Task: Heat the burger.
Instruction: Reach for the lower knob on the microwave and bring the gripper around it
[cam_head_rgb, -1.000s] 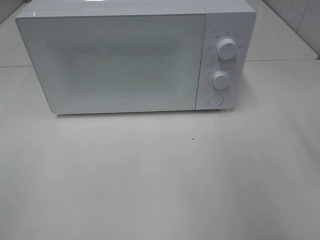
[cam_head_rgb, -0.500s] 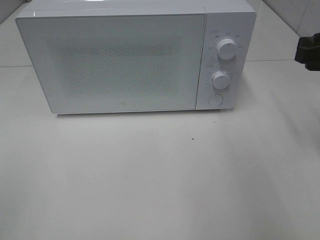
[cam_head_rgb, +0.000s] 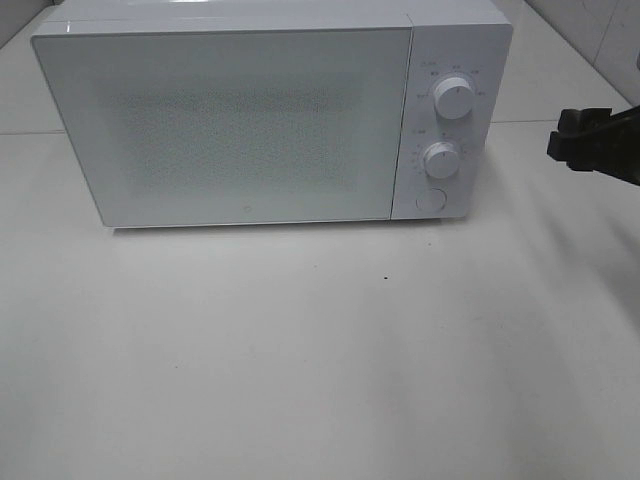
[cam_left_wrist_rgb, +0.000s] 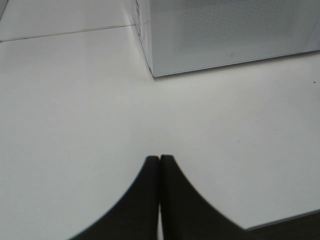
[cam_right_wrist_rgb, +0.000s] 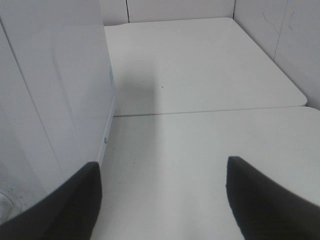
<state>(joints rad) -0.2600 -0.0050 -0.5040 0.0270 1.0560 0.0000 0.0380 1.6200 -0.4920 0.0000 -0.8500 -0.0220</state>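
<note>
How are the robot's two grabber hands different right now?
The left gripper has its fingers pressed together, shut; the right gripper has its fingers spread wide, open. The left gripper faces the microwave at its front corner; the right gripper is beside the microwave's side wall. Only the right gripper shows in the high camera view, at its edge. Both have dark fingers, hold nothing, and hover over the white table.

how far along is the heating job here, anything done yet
Nothing shows as done: the microwave door is shut and no burger appears in any view; whether one sits inside cannot be told. In hand: the right gripper, open and empty, is beside the microwave's control side. The left gripper is shut over the table. Left: the dials are untouched.
</note>
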